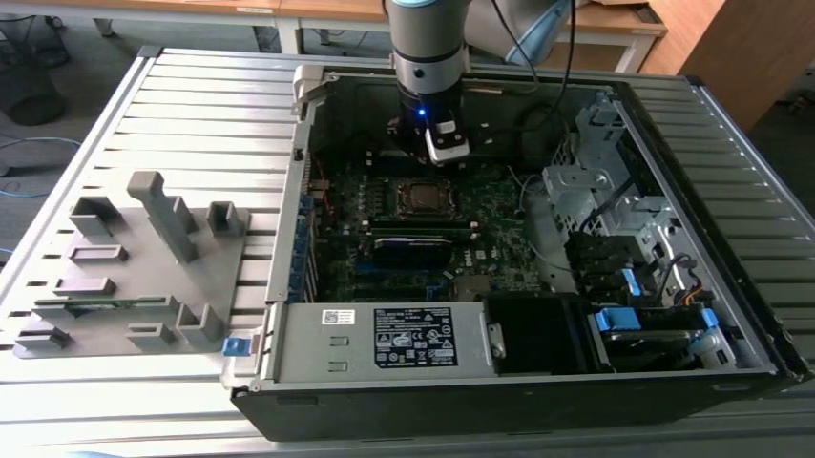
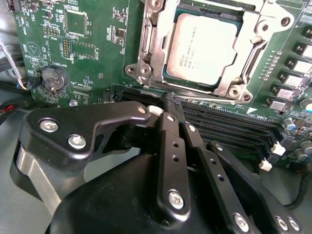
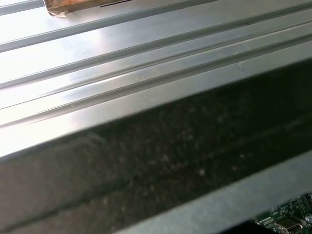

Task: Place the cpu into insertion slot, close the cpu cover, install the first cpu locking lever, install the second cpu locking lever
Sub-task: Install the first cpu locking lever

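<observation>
the gripper (image 2: 171, 101) is hovering just beside the slot (image 1: 421, 197). its fingers are pressing together with nothing between them, and their tips are hanging over the memory slots (image 2: 229, 124). the cpu (image 2: 202, 46) is sitting flat in the slot, and the cover (image 2: 157, 48) is lying down around it, its window framing the silver top. in the exterior view the arm (image 1: 427, 48) is standing upright inside the open case (image 1: 713, 315), over the motherboard (image 1: 497, 224).
</observation>
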Available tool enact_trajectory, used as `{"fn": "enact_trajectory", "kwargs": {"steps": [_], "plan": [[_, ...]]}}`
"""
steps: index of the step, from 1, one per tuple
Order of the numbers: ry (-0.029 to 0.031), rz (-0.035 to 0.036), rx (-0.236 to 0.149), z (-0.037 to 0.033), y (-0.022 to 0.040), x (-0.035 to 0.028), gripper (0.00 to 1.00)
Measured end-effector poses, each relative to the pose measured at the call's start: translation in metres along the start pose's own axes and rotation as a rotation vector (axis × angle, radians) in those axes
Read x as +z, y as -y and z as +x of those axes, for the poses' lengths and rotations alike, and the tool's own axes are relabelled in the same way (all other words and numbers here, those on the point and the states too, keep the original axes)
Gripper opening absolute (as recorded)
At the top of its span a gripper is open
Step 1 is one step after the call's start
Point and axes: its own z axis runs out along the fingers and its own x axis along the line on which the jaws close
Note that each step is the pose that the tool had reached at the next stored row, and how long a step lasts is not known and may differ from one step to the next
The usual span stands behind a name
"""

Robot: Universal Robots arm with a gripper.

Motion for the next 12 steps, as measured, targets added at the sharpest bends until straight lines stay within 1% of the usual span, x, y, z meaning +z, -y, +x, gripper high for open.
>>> {"fn": "enact_trajectory", "kwargs": {"steps": [8, 12], "plan": [[0.0029, 0.0078, -0.002, 0.0, 0.0013, 0.0026, 0.11], [0.0044, 0.01, -0.002, 0.0001, 0.0016, 0.0039, 0.11]]}}
